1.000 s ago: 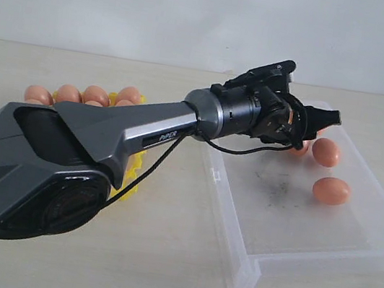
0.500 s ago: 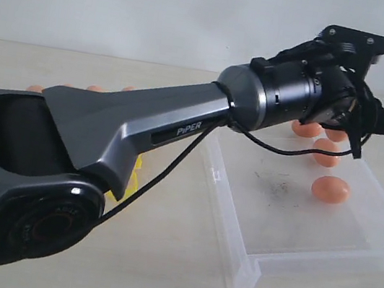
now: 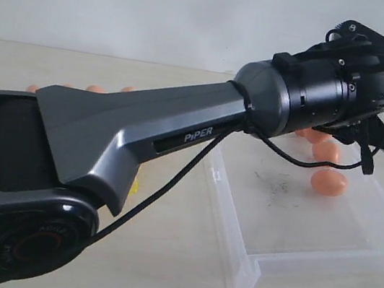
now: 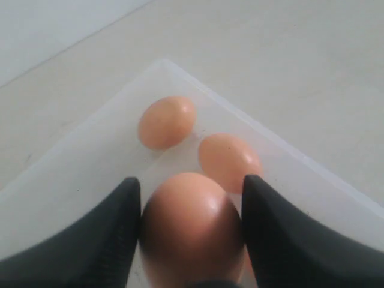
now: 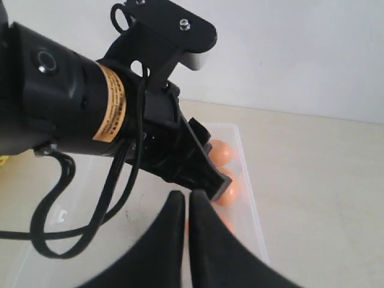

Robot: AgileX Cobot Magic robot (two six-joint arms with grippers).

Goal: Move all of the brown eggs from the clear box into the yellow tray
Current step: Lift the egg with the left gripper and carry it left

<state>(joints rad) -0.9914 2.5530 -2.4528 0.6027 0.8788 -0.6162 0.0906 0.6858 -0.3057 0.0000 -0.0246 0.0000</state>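
My left arm [image 3: 144, 125] fills the exterior view from the lower left to the upper right and blocks nearly everything on the left half. Of the yellow tray [image 3: 136, 172] only a sliver shows under the arm, left of centre. The tops of a few brown eggs [image 3: 95, 88] sitting in it peek over the arm's upper edge. A black cable [image 3: 164, 180] hangs along the arm. The clear box [image 3: 289, 225] lies on the pale desk [image 3: 170, 279] at the right of the frame, its scuffed floor mostly bare. Three eggs show toward its far right part, the nearest one [image 3: 329, 182] in the open and the other two partly behind my wrist [image 3: 316, 98]. My left hand [image 4: 192, 180] is over that part of the box with its fingers [image 4: 102, 240] spread about halfway, one on either side of a single egg [image 4: 192, 234]. The egg fills the gap and its flanks look to meet the fingers' inner faces, though I cannot tell whether they press on it. Two more eggs [image 4: 167, 122] lie just beyond, close to the box's corner wall. My right hand [image 5: 186, 201] faces the box and my left wrist, its fingers closed together with nothing between them.
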